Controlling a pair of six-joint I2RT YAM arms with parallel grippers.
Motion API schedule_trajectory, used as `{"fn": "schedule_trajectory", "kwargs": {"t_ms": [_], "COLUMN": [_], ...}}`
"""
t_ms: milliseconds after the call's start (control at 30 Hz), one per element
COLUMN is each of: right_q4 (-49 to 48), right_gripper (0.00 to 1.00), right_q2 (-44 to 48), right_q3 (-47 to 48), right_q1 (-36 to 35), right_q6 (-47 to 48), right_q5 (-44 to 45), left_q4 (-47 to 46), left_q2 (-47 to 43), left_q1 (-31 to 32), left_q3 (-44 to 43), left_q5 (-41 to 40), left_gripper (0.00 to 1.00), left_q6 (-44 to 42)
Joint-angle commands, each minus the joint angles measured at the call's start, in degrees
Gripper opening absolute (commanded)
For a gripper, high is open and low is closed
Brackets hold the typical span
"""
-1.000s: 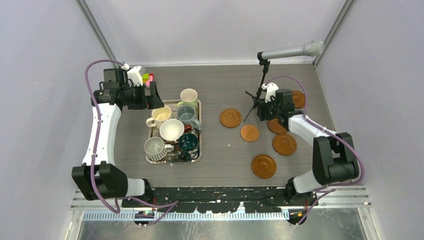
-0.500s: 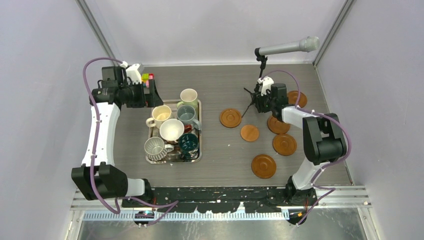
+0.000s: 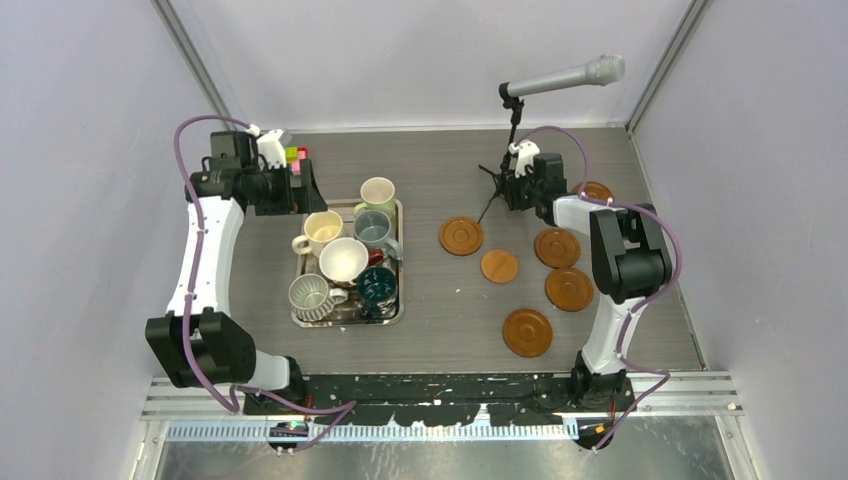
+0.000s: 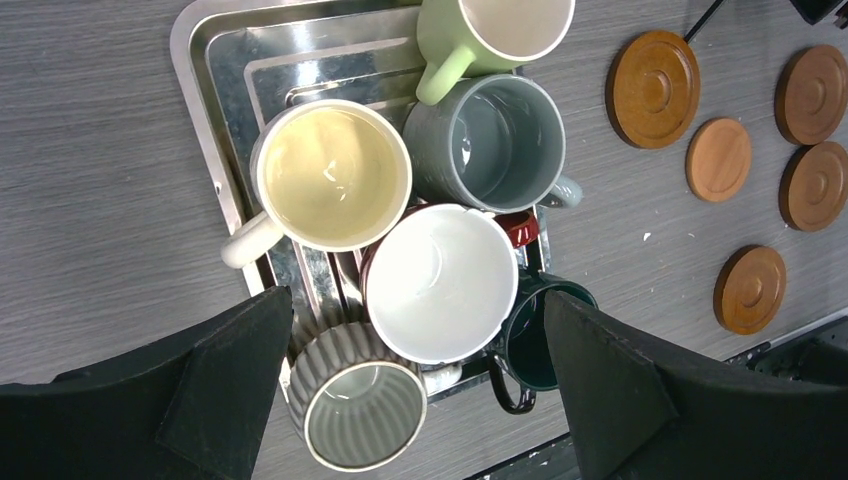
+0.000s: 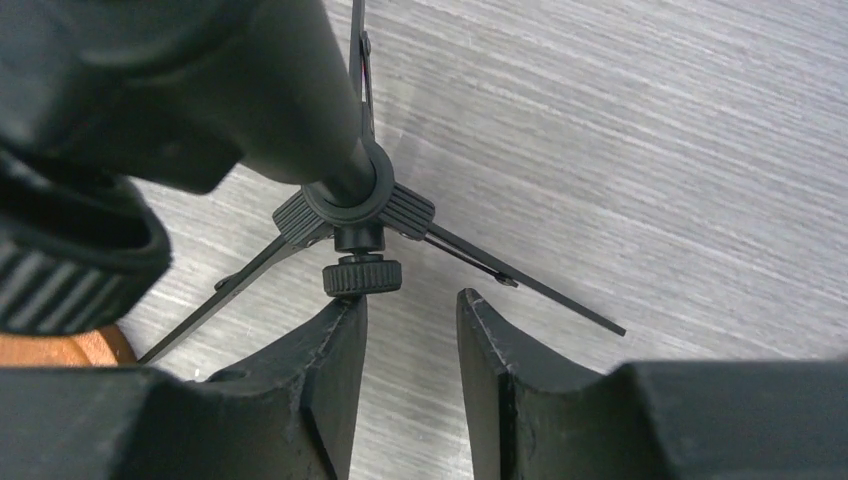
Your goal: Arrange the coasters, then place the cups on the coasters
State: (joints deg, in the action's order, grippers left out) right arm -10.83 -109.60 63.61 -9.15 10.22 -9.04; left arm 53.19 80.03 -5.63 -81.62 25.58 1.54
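**Cups, six.** All stood crowded together in the steel tray [image 4: 205, 70], left of centre on the desk [image 3: 440, 160] and well apart from the coasters.
- cream cup [image 4: 335, 175]
- pale green cup [image 4: 495, 25]
- grey-blue cup [image 4: 490, 145]
- red-brown cup, white inside [image 4: 440, 285]
- ribbed silver-grey cup [image 4: 355, 430]
- dark teal cup [image 4: 535, 340]

**Coasters [image 3: 461, 236], six.** They lay flat and loosely scattered on the desk's right half. The far-right coaster [image 3: 597, 188] was partly hidden behind the right arm.

**Left claw [image 4: 417, 300].** It hung above the tray with its jaws spread wide, holding nothing.

**Right claw [image 5: 410, 298].** It sat low over the desk at the foot of the microphone stand [image 5: 350, 190]. Its fingers were a narrow gap apart with nothing between them, and the stand's hub knob was just beyond the tips.
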Motion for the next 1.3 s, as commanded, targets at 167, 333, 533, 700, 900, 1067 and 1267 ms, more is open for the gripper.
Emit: {"fn": "schedule_trajectory", "kwargs": {"t_ms": [167,333,533,700,900,1067,1267], "right_q4": [3.2,4.4,4.7,3.9,4.5,4.1,3.6], "right_gripper": [0.54,0.55,0.55,0.55,0.55,0.54,0.53], "right_q2": [-0.7,0.6,-0.5,-3.0,-7.1,-11.2,-16.0], "right_q3": [6.9,7.5,9.2,12.1,17.4,22.0,28.3], "right_q1": [-0.5,-1.3,-3.2,-3.5,-4.9,-5.4,-5.4], "right_q6": [1.0,-1.4,-2.9,-6.4,-8.8,-12.1,-13.9], "right_q5": [-0.1,0.0,1.6,2.8,4.0,7.2,8.1], "left_q4": [-2.8,-3.2,-3.8,-3.9,-4.1,-4.4,-4.3], "left_q2": [2.1,2.4,1.9,1.5,1.6,2.2,3.6], "left_q1": [0.2,0.1,0.2,0.2,0.2,0.2,0.2], "left_q3": [-2.3,-2.6,-1.9,-1.5,-1.6,-1.8,-2.5], "left_q5": [-0.2,0.4,0.9,0.8,0.8,0.9,1.2], "left_gripper": [0.99,0.98,0.98,0.98,0.98,0.98,0.98], "left_q6": [0.8,1.2,1.2,0.5,0.0,0.1,-0.5]}}
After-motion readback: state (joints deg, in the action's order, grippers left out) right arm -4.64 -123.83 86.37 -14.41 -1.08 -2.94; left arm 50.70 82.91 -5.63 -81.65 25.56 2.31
